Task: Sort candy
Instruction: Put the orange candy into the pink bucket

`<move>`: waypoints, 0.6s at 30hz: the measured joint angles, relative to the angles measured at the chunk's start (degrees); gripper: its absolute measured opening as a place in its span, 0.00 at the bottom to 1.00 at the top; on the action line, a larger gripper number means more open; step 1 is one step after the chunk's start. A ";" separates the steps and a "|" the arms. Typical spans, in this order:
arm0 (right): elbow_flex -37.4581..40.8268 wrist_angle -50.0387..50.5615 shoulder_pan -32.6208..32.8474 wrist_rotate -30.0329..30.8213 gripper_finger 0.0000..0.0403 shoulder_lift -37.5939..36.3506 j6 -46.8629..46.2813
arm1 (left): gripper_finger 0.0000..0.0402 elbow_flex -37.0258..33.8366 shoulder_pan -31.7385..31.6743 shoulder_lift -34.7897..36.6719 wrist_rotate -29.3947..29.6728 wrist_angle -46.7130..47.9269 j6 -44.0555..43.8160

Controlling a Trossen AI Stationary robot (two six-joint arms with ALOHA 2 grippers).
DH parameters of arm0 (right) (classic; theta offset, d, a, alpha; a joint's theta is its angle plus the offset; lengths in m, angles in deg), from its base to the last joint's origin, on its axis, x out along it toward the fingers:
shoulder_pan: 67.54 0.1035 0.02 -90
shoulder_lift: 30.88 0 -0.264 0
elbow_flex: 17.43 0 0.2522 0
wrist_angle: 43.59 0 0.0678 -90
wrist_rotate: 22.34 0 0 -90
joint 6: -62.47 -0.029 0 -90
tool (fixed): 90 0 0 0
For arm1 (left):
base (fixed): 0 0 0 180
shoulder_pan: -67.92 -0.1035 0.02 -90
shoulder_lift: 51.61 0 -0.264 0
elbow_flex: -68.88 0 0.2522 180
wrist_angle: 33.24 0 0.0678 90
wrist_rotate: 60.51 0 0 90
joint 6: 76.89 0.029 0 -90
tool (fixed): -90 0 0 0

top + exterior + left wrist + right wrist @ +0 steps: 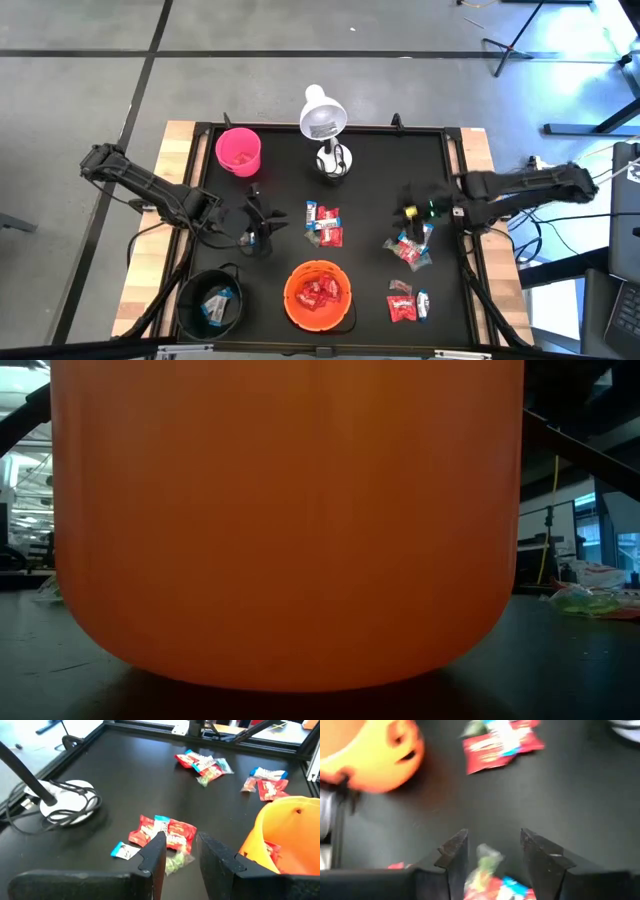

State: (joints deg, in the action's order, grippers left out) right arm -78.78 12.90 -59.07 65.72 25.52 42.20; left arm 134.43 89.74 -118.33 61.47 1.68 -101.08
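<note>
Three loose candy clusters (323, 224) lie on the black table (375, 180); left gripper (262, 236) and right gripper (418, 217) both hover open, empty, beside wrapped sweets.

Blocked almost entirely in the low view by the round orange plastic bowl (290, 520); blurred in the right wrist view, the small wrapped candy (500, 742).

My table (370, 190) top is matt black with bare wood edges. The candy (167, 834) wrappers are shiny, crinkly foil, and the orange bowl (287, 832) looks like smooth glossy plastic.
</note>
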 joint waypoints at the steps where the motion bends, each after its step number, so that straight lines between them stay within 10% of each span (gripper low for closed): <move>1: 0.00 -0.05 3.40 1.02 0.43 0.00 -0.65 | 0.25 0.00 0.00 0.00 0.30 -0.31 0.46; 18: 0.00 -5.27 40.32 17.97 0.43 11.53 -26.10 | 0.25 -0.04 0.00 0.00 0.41 -4.93 0.40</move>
State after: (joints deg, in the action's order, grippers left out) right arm -78.78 7.63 -18.75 83.69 37.05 16.09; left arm 134.38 89.74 -118.33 61.88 -3.25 -100.68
